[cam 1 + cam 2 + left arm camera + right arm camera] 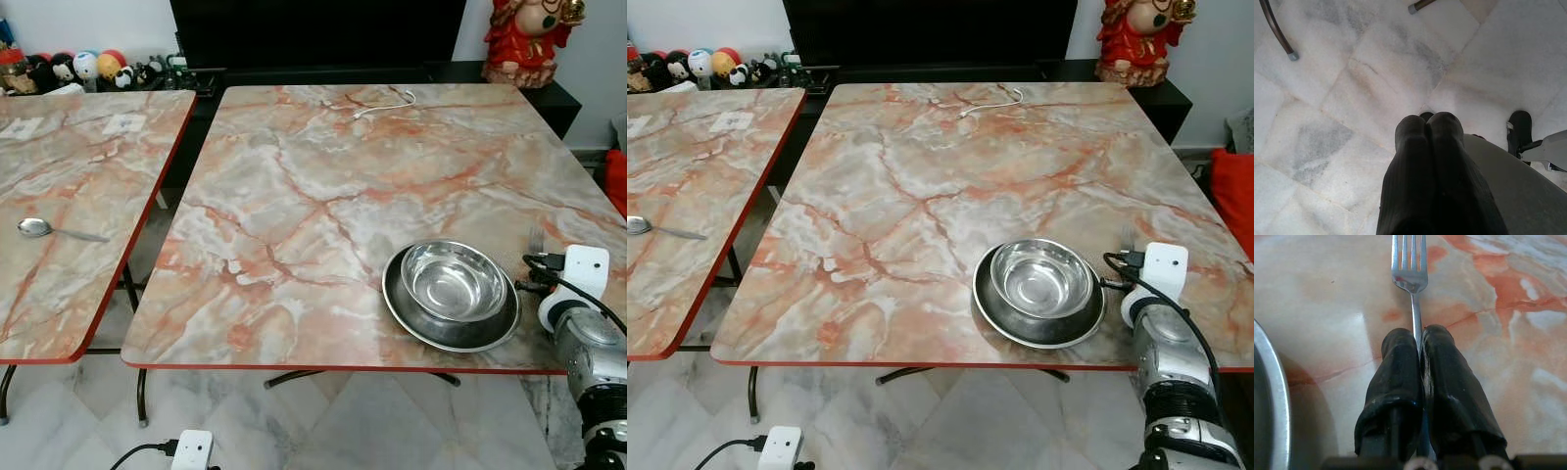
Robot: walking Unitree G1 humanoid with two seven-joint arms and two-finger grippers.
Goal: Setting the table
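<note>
A steel bowl point(454, 280) sits inside a dark steel plate point(419, 328) near the front right corner of the marble-patterned table point(323, 196). My right gripper point(1419, 340) is just right of the plate, low over the tabletop, shut on the handle of a fork point(1410, 269). The fork's tines point away from me, and I cannot tell whether they touch the table. The plate's rim point(1276, 396) shows beside the gripper. My left gripper point(1427, 122) hangs shut over the white floor, holding nothing.
A second marble table point(78, 196) stands to the left with a spoon point(39, 228) on it. A white cable point(384, 103) lies at the main table's far edge. A red figurine point(524, 39) and toys point(78, 69) stand at the back. The white box above the floor is part of my left arm.
</note>
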